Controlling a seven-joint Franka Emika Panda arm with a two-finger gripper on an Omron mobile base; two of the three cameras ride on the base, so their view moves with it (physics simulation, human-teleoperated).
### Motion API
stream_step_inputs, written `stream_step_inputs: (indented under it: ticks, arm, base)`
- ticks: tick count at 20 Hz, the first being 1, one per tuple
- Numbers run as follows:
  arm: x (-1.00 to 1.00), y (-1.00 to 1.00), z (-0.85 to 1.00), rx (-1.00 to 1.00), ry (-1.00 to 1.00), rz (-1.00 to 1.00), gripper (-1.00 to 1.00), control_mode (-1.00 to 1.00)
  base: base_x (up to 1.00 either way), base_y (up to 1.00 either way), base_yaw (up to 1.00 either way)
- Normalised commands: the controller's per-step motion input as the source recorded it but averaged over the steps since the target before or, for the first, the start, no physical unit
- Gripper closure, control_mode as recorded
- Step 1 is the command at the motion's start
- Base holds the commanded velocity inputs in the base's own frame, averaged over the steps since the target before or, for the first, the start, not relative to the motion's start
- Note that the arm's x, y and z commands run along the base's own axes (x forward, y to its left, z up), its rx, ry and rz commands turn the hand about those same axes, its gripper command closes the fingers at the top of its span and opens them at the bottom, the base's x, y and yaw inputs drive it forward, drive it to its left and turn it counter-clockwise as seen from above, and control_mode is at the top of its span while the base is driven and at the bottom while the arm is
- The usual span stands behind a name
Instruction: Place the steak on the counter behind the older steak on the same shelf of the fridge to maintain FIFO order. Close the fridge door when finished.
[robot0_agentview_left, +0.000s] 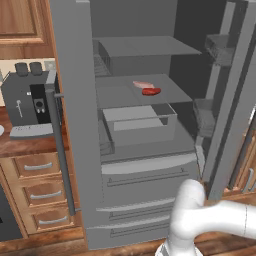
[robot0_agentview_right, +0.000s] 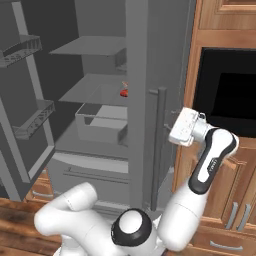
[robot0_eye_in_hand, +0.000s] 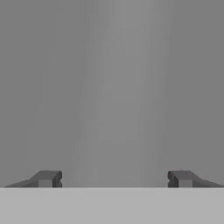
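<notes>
Steaks lie together on the fridge's (robot0_agentview_left: 75, 125) middle shelf (robot0_agentview_left: 115, 92): a pale pink steak (robot0_agentview_left: 143, 84) at the back, a red steak (robot0_agentview_left: 151, 91) touching it in front. Below sits a clear drawer (robot0_agentview_left: 140, 122). Both doors stand open. The gripper (robot0_eye_in_hand: 114, 178) is spread wide and holds nothing, facing a flat grey surface close up. In the right base view the hand (robot0_agentview_right: 184, 127) is just beside the right door's handle (robot0_agentview_right: 159, 145). A coffee machine (robot0_agentview_left: 27, 100) stands on the counter (robot0_agentview_left: 20, 145) to the left.

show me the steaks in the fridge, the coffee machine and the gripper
pale steak (robot0_agentview_left: 142, 84), left base view, middle of the slab on the shelf
red steak (robot0_agentview_left: 151, 91), left base view, its top
coffee machine (robot0_agentview_left: 27, 97), left base view, front face
gripper (robot0_eye_in_hand: 114, 178), hand view, between the spread fingertips
</notes>
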Motion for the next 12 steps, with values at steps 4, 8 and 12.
stream_step_inputs:
  ticks: [4,8,12]
  arm:
    - [0.00,1.00,0.00,-0.10,0.00,0.00,-1.00,-1.00]
    - [0.00,1.00,0.00,-0.09,0.00,0.00,-1.00,-1.00]
    - [0.15,1.00,0.00,-0.06,0.00,-0.05,-1.00,-1.00]
  base:
    - [0.00,0.00,0.00]
    - [0.00,0.00,0.00]
    - [0.00,0.00,0.00]
